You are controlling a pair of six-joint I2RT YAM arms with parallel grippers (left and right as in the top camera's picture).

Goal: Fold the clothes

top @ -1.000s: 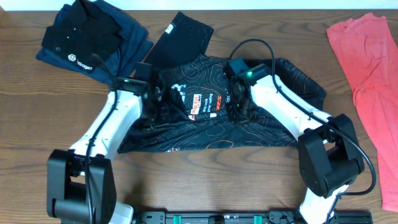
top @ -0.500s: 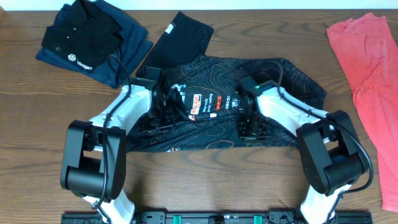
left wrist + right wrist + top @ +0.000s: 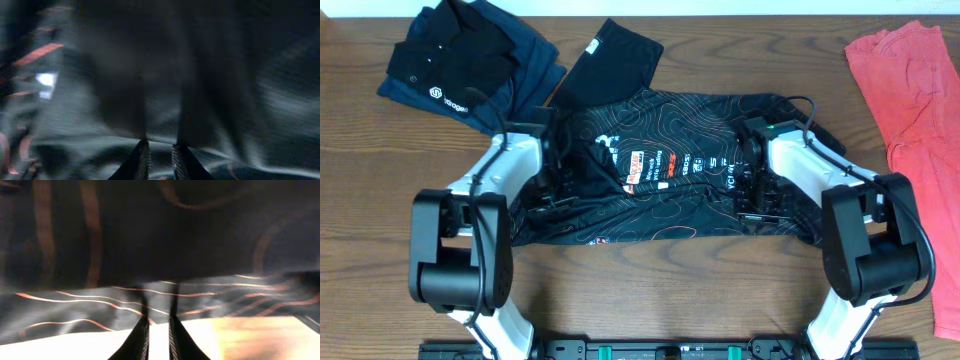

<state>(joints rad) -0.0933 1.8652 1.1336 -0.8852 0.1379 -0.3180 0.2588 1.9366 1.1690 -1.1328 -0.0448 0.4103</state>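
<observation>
Bare table [image 3: 650, 290] just near of the jersey [image 3: 660, 215]; polo pile [image 3: 460, 60] far left, coral-red garment [image 3: 910, 120] at right.

The jersey [image 3: 660, 130] bears small sponsor logos and the polo [image 3: 450, 55] a white one, some legible

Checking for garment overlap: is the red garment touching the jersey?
No, a strip of bare table separates the red garment at the right edge from the jersey.

Dark wood-grain table [image 3: 650, 290]
</observation>
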